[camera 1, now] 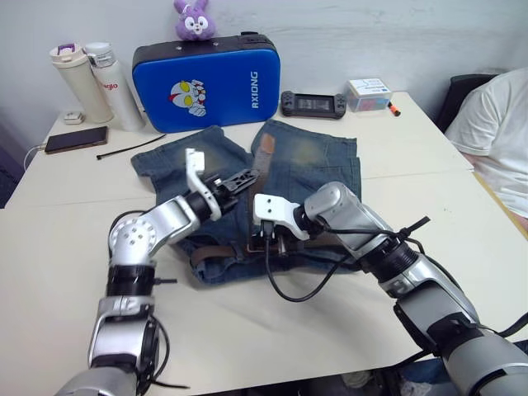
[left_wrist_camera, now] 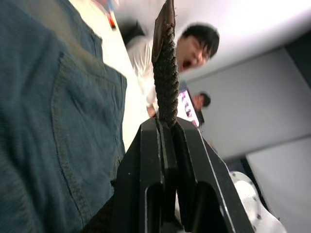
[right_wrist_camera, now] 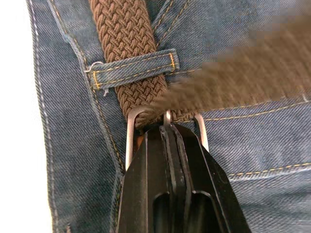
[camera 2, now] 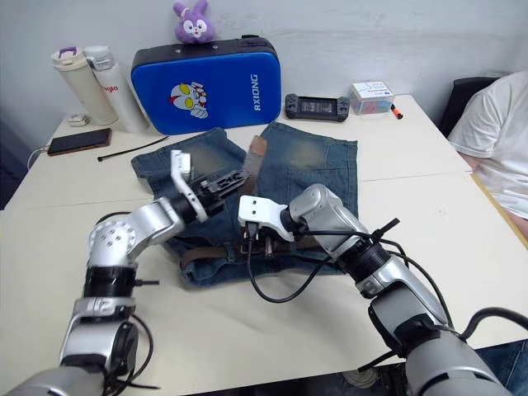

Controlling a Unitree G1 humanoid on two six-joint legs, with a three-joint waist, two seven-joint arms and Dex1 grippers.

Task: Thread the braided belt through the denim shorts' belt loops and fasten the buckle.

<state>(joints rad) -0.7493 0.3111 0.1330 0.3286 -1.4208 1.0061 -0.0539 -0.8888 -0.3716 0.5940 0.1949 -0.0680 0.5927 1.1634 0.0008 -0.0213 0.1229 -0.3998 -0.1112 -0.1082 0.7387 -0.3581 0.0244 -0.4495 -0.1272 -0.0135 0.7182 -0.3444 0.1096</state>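
The denim shorts [camera 1: 309, 165] lie flat on the table with the waistband toward me. The braided belt [right_wrist_camera: 127, 34] runs along the waistband under a belt loop [right_wrist_camera: 132, 69]. Its free end [left_wrist_camera: 165, 73] rises from my left gripper [left_wrist_camera: 166, 124], which is shut on it above the middle of the shorts [camera 1: 239, 178]. My right gripper [right_wrist_camera: 167, 127] is shut at the silver buckle [right_wrist_camera: 129, 136] on the waistband, with the prong showing just past its tips. The belt's free part crosses through the buckle frame and stretches away toward the left gripper.
Behind the shorts stand a blue case [camera 1: 206, 87] with a purple plush [camera 1: 194, 18], two bottles [camera 1: 99, 78], a phone [camera 1: 76, 139], a black cable tie [camera 1: 128, 148], a game console [camera 1: 313, 104] and a small box [camera 1: 368, 92]. A person in a white shirt [camera 1: 499, 140] sits at the right edge.
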